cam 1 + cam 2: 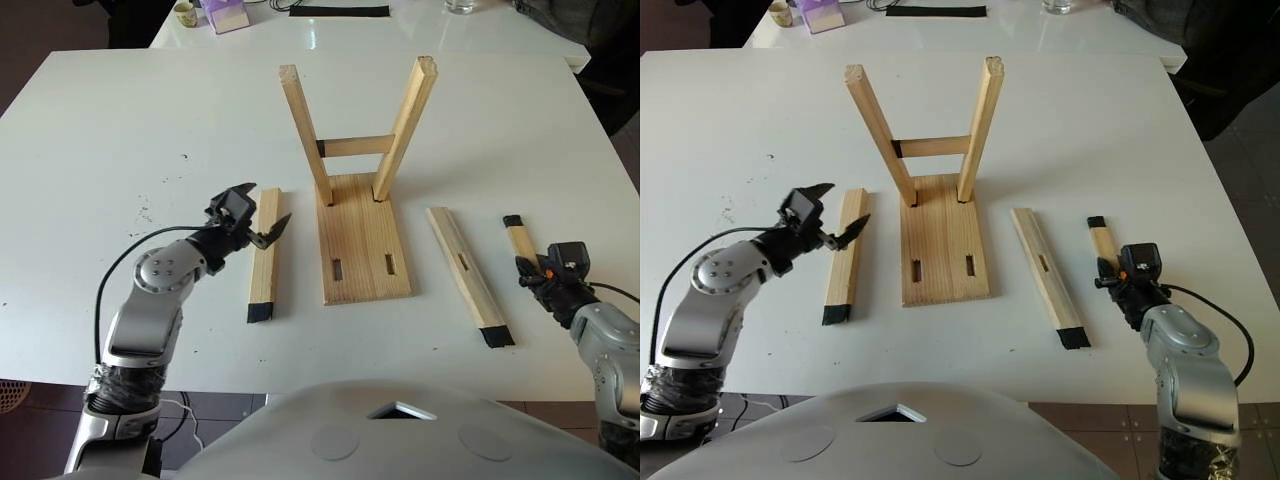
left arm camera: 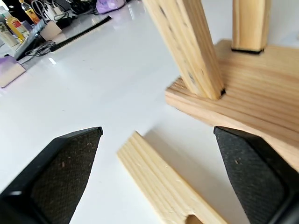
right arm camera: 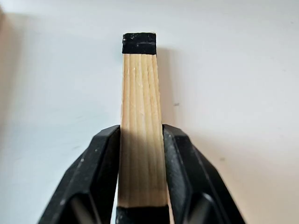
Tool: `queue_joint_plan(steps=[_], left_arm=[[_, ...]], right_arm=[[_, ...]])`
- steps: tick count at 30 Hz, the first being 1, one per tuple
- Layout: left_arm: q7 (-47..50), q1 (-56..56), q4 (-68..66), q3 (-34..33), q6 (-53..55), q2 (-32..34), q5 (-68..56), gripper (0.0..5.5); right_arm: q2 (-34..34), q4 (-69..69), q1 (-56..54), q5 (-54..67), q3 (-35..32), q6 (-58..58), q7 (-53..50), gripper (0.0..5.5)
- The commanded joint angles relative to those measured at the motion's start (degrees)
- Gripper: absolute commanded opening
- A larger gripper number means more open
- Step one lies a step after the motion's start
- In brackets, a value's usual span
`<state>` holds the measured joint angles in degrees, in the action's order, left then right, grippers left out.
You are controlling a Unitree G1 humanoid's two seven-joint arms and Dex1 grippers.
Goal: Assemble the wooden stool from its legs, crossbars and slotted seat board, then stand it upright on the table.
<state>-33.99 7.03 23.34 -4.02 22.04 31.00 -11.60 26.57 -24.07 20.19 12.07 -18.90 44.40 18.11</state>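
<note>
Well, it's about half built, I'd say. The seat board (image 1: 362,240) lies flat in the middle of the table (image 1: 120,130), and two legs (image 1: 305,135) stand in its far slots, splaying a little apart toward their tops, with a crossbar (image 1: 352,146) joining them partway up. The two near slots (image 1: 338,269) are empty. A third leg (image 1: 264,255) lies flat just beside the board on the left, black foot toward the near edge. A fourth leg (image 1: 469,275) lies on the right, a little farther off and angled. The left gripper (image 1: 266,203) hangs over the far end of the third leg with its fingers spread wide on either side of it, not touching the wood as far as I can see. The right gripper (image 3: 141,133) is closed tight on a short bar (image 3: 140,93), which lies near the right edge, black tip pointing away; that looks like the second crossbar. So what's left is joining those two legs with the bar, seating them in the near slots, then turning the whole stool onto its feet.
</note>
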Motion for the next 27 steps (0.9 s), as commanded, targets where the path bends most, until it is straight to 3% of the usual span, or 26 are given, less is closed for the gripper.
queue_joint_plan(steps=[1, 6, 9, 15, 20, 27], left_arm=[[-5.1, 0.3, 5.6, -8.0, 5.5, 3.0, -11.5, 4.44], [-5.9, -11.3, 12.9, -13.6, 17.1, 5.2, -35.9, 4.44], [-3.2, -17.8, 12.3, -14.2, 21.5, 5.2, -47.3, 3.94], [-3.1, -27.9, 9.9, -8.8, 25.2, 5.4, -53.9, 4.72], [-3.2, -34.9, 6.8, -5.7, 26.0, 2.4, -60.1, 4.75], [-6.5, -36.6, 5.3, -2.5, 26.0, 2.0, -60.2, 3.64]], right_arm=[[4.0, -2.3, -12.0, 4.0, -3.3, -0.4, 2.2, 1.3], [5.2, -9.3, -30.4, 24.5, -7.8, 3.0, 9.5, 1.3], [7.3, -12.2, -35.3, 38.1, -9.5, 6.4, 12.8, 1.3], [12.2, -9.8, -41.6, 59.9, -8.6, 10.8, 16.2, 1.3], [12.9, -8.7, -42.0, 65.7, -2.0, 11.2, 18.7, 1.3], [13.8, -7.8, -42.4, 62.1, 4.8, 9.1, 23.7, 1.3]])
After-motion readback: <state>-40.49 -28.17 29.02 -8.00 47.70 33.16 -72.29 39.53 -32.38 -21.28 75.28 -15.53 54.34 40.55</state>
